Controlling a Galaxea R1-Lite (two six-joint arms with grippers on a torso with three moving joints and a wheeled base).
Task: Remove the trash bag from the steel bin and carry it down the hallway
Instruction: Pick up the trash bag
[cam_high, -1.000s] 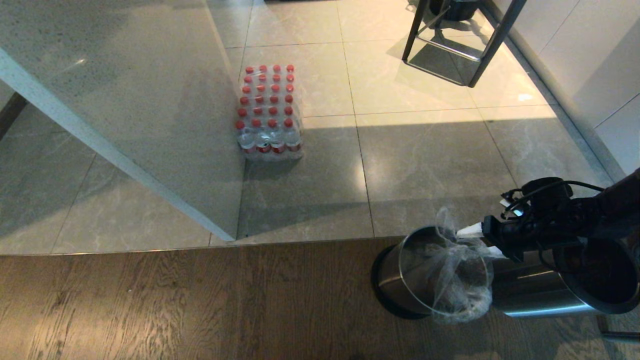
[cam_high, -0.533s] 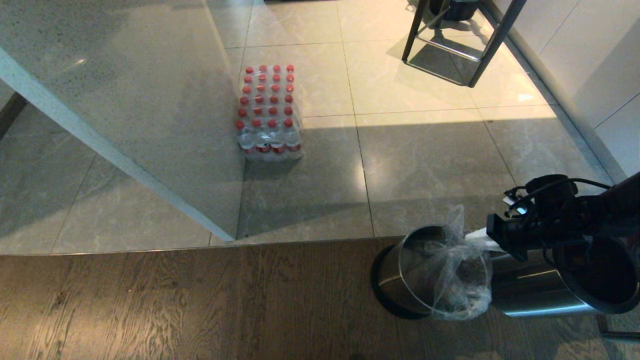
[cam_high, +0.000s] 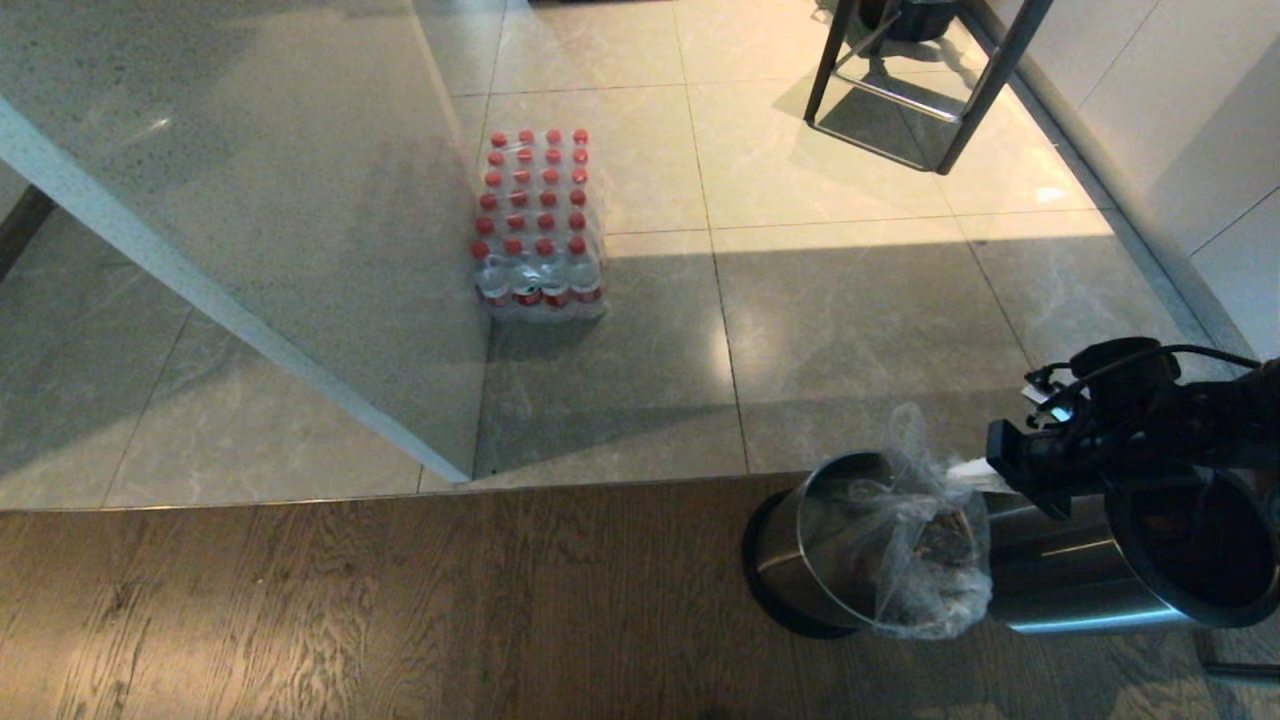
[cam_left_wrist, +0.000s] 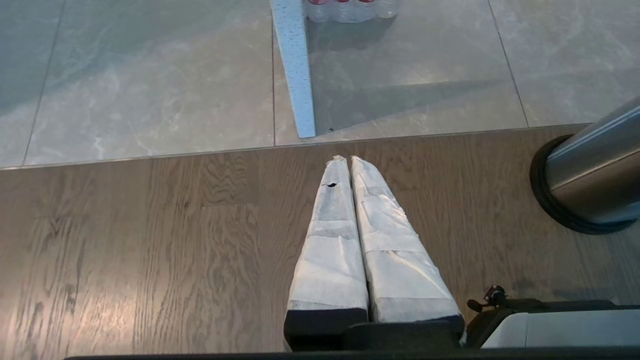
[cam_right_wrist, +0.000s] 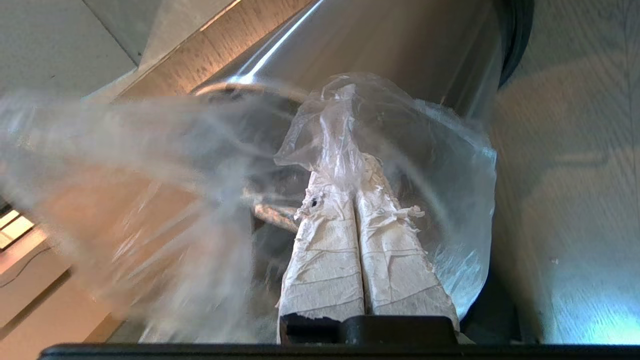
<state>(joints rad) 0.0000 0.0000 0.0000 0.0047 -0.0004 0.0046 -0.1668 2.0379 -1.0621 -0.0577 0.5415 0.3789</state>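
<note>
My right gripper sits nearest in its wrist view, its two white-wrapped fingers pressed together with a fold of the trash bag pinched between their tips. The clear film bunches up over the fingertips and spreads away from them in a crinkled sheet, so the bag lies directly ahead of my jaws and partly draped around them.

In the head view my right gripper reaches in from the right, level with the bin's mouth, and meets the trash bag at its upper right edge. The bag is still mostly in the steel bin, its film bulging over the right side of the rim with a brownish lump showing through it. A loose twisted tail of plastic sticks up above my fingertips; the bag's long axis runs roughly from that tail down to the bulge.

My left gripper hovers over the wooden floor, its fingers closed against each other on nothing, the bin's base off to one side.

Farther off on the tiled floor stands a pack of red-capped bottles, against the speckled panel. Farthest back is a dark metal frame.
</note>
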